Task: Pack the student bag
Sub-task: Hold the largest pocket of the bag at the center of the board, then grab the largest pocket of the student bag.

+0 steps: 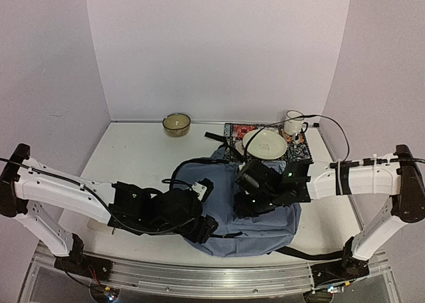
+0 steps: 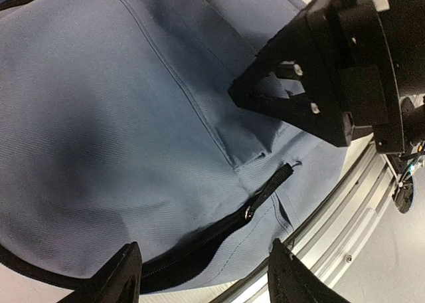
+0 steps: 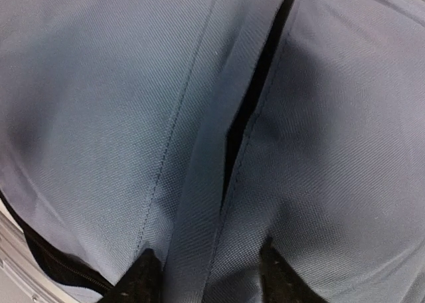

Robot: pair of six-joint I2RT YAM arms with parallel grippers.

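From above, the large soft blue-grey fabric backpack [image 1: 265, 224] lies flat near the front edge of the white worktop [image 1: 133, 153], within reach of both arms. On the left wrist view, the left hand [image 2: 206, 271] hangs open over the bag's black zipper [image 2: 265, 193], probably to unzip it. On the right wrist view, the right hand [image 3: 209, 276] straddles a fabric fold [image 3: 199, 183]; I cannot tell whether it is pinching.
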